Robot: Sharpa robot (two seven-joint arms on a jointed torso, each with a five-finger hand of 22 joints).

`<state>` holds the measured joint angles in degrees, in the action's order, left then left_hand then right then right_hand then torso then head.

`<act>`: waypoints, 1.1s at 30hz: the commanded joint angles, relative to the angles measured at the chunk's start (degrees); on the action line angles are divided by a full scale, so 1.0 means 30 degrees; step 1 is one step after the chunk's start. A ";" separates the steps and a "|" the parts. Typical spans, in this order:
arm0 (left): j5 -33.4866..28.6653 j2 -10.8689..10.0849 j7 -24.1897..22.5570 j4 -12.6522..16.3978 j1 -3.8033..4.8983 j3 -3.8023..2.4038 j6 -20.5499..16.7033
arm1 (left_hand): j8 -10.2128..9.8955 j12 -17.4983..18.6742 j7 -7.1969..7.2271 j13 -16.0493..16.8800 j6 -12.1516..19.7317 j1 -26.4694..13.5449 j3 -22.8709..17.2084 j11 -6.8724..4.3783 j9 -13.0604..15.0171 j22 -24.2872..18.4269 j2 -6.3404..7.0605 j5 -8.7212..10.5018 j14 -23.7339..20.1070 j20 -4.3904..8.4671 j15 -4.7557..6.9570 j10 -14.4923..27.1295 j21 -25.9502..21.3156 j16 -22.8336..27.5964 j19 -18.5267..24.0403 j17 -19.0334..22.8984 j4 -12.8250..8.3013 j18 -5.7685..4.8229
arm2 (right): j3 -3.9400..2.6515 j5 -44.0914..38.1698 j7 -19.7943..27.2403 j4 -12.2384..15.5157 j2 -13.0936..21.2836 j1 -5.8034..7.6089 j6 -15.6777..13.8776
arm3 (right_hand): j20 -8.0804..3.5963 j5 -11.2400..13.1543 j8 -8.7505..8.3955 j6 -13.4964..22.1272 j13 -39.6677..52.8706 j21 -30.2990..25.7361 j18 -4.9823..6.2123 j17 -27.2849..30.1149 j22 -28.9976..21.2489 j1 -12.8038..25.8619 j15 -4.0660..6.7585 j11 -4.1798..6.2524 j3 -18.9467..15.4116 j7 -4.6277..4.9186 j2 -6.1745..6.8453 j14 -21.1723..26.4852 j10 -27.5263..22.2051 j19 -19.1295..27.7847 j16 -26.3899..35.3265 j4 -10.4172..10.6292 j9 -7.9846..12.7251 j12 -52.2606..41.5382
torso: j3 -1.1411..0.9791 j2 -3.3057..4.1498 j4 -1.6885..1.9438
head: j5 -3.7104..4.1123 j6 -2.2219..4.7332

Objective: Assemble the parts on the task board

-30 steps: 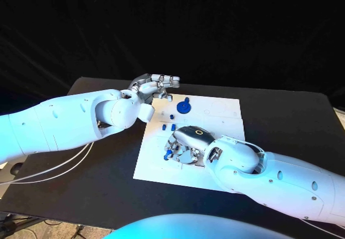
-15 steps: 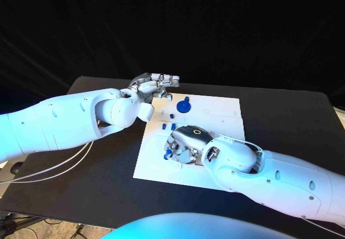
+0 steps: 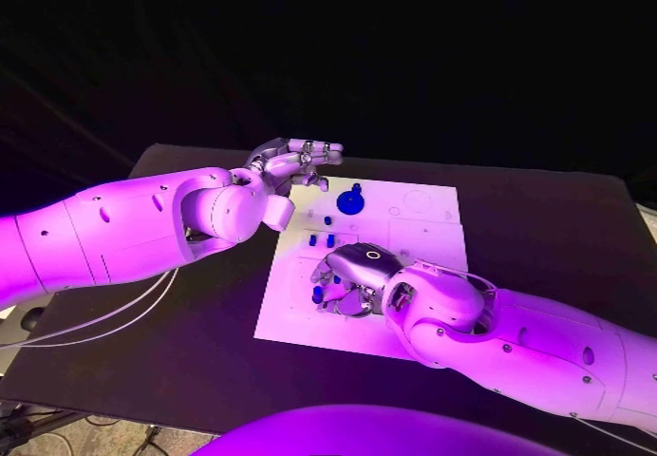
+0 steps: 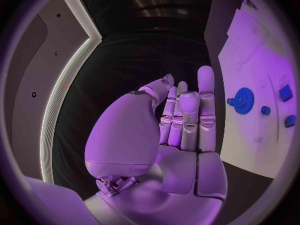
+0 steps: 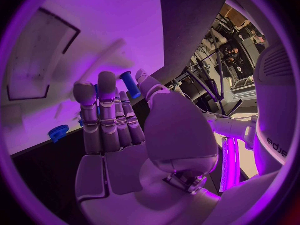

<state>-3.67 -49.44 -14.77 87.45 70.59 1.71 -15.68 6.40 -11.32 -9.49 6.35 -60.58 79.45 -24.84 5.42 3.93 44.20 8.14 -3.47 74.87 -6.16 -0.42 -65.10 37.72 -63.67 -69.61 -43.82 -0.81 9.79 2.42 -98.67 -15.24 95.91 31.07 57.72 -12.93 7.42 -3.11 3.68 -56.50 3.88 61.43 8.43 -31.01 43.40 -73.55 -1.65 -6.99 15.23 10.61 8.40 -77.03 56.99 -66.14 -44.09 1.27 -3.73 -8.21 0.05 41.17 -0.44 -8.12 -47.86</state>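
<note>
One blue peg (image 5: 130,84) upright between fingers (image 5: 106,92).

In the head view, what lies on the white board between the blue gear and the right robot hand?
Small blue parts lie on the white task board between the round blue gear and the right robot hand.

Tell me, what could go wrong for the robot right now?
The right hand pinches a small blue peg at its fingertips; it could slip and drop. That hand covers part of the task board in the head view, so aiming may be hard. It might also knock loose blue parts nearby.
</note>
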 commanded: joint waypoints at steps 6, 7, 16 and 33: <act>0.0063 -0.0044 -0.0016 0.0021 0.0008 -0.0012 0.0341 | 0.0052 -0.0142 -0.0030 -0.0009 0.0138 0.0001 0.0086 0.0010 -0.0002 -0.0033 -0.0097 0.0026 -0.0166 -0.0026 -0.0045 0.0101 -0.0104 0.0071 0.0092 0.0036 -0.0078 0.0222 | -0.0039 0.0635 0.1034 0.0847 0.0969 -0.0150 -0.4444 | 0.0043 -0.0604 0.0068 0.0114 0.0160 0.0191 0.0154 0.0288 0.0349 -0.0735 -0.0043 -0.0022 -0.1743 0.0128 -0.0418 -0.0008 -0.0251 -0.0376 -0.0273 0.0426 -0.0105 -0.1257 | -0.0030 -0.0022 -0.0045 | 0.0094 0.0049; 0.0063 -0.0063 -0.0009 0.0015 0.0008 -0.0012 0.0334 | 0.0052 -0.0142 -0.0030 -0.0009 0.0138 0.0001 0.0086 0.0010 -0.0002 -0.0033 -0.0097 0.0026 -0.0166 -0.0026 -0.0045 0.0101 -0.0104 0.0071 0.0092 0.0036 -0.0078 0.0222 | -0.0073 0.0827 0.1275 0.1041 0.1194 -0.0146 -0.4763 | 0.0006 -0.0650 0.0133 -0.0083 0.0181 0.0603 0.0048 0.0302 0.0932 -0.0782 0.0001 0.0019 -0.1842 0.0111 -0.0511 -0.0212 -0.0060 -0.0767 -0.0369 0.0467 -0.0138 -0.1467 | -0.0030 -0.0037 -0.0071 | 0.0107 0.0067; 0.0063 -0.0156 -0.0004 -0.0032 0.0007 0.0001 0.0337 | 0.0052 -0.0142 -0.0030 -0.0009 0.0138 0.0001 0.0086 0.0010 -0.0002 -0.0033 -0.0097 0.0026 -0.0166 -0.0026 -0.0045 0.0101 -0.0104 0.0071 0.0092 0.0036 -0.0078 0.0222 | -0.0377 0.6340 0.2017 0.3263 0.4934 0.0609 -0.4685 | -0.0552 -0.1870 0.0178 -0.0998 0.0635 0.3620 -0.0747 -0.2207 0.5329 -0.1412 0.0733 0.0970 -0.1714 -0.0609 -0.1331 -0.1838 0.3497 -0.3246 -0.2845 0.0504 -0.0164 -0.3468 | -0.0002 -0.0195 -0.0249 | 0.1054 0.0310; 0.0063 -0.0287 -0.0057 -0.0101 -0.0231 0.0100 0.0359 | 0.0054 -0.0155 -0.0033 -0.0009 0.0151 -0.0010 0.0110 0.0015 -0.0003 -0.0036 -0.0091 0.0028 -0.0186 -0.0029 -0.0049 0.0123 -0.0112 0.0089 0.0093 0.0079 -0.0080 0.0220 | -0.0060 0.7638 -0.2219 0.5049 1.0654 0.1095 -0.2290 | -0.1188 -0.3154 0.1624 -0.1002 1.9571 0.7186 -0.1704 -1.4687 1.0595 0.0122 0.1315 0.1693 -0.3941 -0.1273 -0.1454 -0.3447 0.6866 -0.5315 -1.2242 0.2315 -0.0291 -2.0306 | -0.0110 -0.0434 -0.0990 | 0.2009 0.0646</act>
<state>-3.66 -50.44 -14.60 87.14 69.96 2.05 -15.63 6.40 -11.55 -9.49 6.35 -60.58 79.45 -24.68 5.42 3.93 44.16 8.14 -3.47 74.67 -6.16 -0.62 -65.10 37.72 -63.67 -69.61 -43.63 -0.98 9.78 2.21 -73.14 -17.26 110.78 62.95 61.04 -22.83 3.70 -12.42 8.24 -59.89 61.89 82.79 4.35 -74.52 74.95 -73.67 2.48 -1.99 3.74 6.82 4.00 -84.03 77.30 -81.98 -80.56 8.20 -4.56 -68.62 -0.20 40.03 -3.02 -2.30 -45.90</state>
